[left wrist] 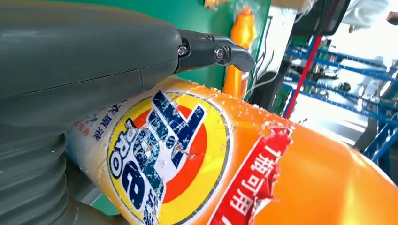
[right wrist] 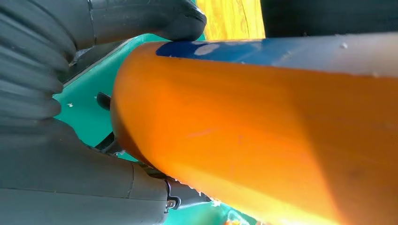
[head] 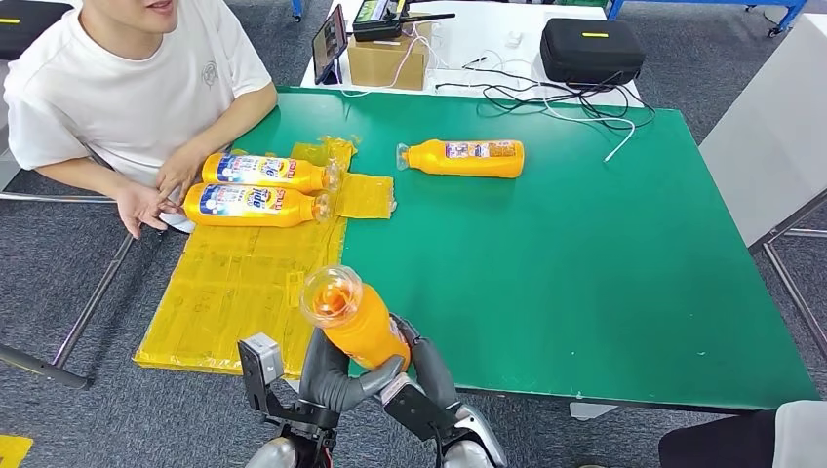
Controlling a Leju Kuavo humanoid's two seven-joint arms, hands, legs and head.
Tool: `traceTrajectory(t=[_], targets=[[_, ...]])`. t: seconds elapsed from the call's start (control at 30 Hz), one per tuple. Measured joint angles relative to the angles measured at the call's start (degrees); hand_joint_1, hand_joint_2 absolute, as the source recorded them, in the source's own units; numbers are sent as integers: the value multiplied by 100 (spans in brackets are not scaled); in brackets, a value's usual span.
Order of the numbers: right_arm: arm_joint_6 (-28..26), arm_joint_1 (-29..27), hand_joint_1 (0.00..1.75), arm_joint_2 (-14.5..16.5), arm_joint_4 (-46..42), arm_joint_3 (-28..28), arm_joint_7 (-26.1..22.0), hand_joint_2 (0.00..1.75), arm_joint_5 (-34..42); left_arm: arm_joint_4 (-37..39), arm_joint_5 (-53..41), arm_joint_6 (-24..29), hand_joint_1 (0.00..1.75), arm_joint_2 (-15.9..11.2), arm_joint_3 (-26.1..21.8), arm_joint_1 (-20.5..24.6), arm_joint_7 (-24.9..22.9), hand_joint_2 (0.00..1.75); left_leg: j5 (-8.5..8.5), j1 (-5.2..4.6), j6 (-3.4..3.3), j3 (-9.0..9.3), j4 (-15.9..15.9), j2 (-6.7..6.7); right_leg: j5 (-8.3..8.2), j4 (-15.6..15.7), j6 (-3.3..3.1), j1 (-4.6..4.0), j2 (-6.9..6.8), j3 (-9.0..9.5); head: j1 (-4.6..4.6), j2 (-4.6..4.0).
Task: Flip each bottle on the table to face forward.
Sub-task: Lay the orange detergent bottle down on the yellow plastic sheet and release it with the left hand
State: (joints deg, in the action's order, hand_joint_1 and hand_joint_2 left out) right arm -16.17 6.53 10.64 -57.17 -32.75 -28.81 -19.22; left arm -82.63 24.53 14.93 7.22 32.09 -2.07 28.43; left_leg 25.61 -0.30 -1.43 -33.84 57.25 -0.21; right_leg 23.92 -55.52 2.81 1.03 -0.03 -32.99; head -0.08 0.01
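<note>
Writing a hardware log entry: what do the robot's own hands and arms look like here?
Both hands, left hand and right hand, have thick grey thumbs, darker fingers with small screws, and grey ribbed covers. A small grey camera box sits at the left wrist; the arms are silver.

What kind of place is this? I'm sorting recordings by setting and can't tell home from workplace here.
Probably a robotics lab or test workspace, not a home: a green-topped table on grey carpet, a white bench behind with loose cables and a black equipment case, and a seated person beside the laid-out detergent bottles.
</note>
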Motion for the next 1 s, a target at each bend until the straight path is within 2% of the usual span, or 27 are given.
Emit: traceTrajectory(t=[0.03,0.13,0.17,0.2,0.33,0.37,0.43,0.47,0.5,0.57,0.8,1.0], targets=[[-1,23,175,0,32,-28,1,175,-6,-3,13,30,9,2,-3,0,7,175,0,0,0,0,0,0,0,0,0,0,0,0,1,-1],[2,89,175,0,119,-108,11,175,-16,-9,94,74,129,5,-23,2,6,175,0,0,0,0,0,0,0,0,0,0,0,0,1,-1],[2,110,175,0,142,-130,15,175,-19,-10,126,77,164,5,-31,4,1,175,0,0,0,0,0,0,0,0,0,0,0,0,0,-1],[2,128,175,-1,160,-147,17,175,-21,-10,156,77,171,5,-36,7,-5,175,0,0,0,0,1,0,0,0,0,0,0,0,0,-1],[-42,166,175,-7,192,-186,26,175,-21,-10,373,19,175,5,-52,34,-134,175,0,0,0,0,1,0,0,0,0,0,0,0,0,-1],[-64,167,165,-11,192,-190,32,175,-21,-9,453,-24,175,5,-63,41,-200,175,0,0,0,0,0,0,0,0,0,0,0,-1,0,-1],[-113,165,79,-19,192,-193,45,175,-23,-8,593,-132,175,5,-96,52,-324,175,0,0,0,0,0,0,0,0,0,0,0,-1,1,-1],[-138,163,35,-21,192,-195,49,131,-27,-7,650,-184,175,5,-113,57,-374,175,0,0,0,0,0,1,0,0,0,0,0,-1,0,-1],[-162,161,0,-23,192,-196,50,87,-32,-5,697,-225,175,5,-126,65,-413,175,0,0,0,0,0,0,0,0,0,0,0,-1,1,-1],[-226,150,0,-25,191,-199,62,0,-42,-2,766,-302,175,5,-140,87,-473,175,0,0,0,0,0,0,0,0,0,0,0,-1,0,0],[-611,69,0,-28,165,-170,109,0,-94,4,720,-494,175,5,-150,115,-580,175,0,0,0,0,1,-1,0,0,0,0,0,0,1,-1],[-1108,-133,0,-25,-38,-19,-194,0,117,1,88,-194,175,9,-51,174,-462,175,0,0,0,-2,0,-1,0,0,0,0,0,0,1,-1]])
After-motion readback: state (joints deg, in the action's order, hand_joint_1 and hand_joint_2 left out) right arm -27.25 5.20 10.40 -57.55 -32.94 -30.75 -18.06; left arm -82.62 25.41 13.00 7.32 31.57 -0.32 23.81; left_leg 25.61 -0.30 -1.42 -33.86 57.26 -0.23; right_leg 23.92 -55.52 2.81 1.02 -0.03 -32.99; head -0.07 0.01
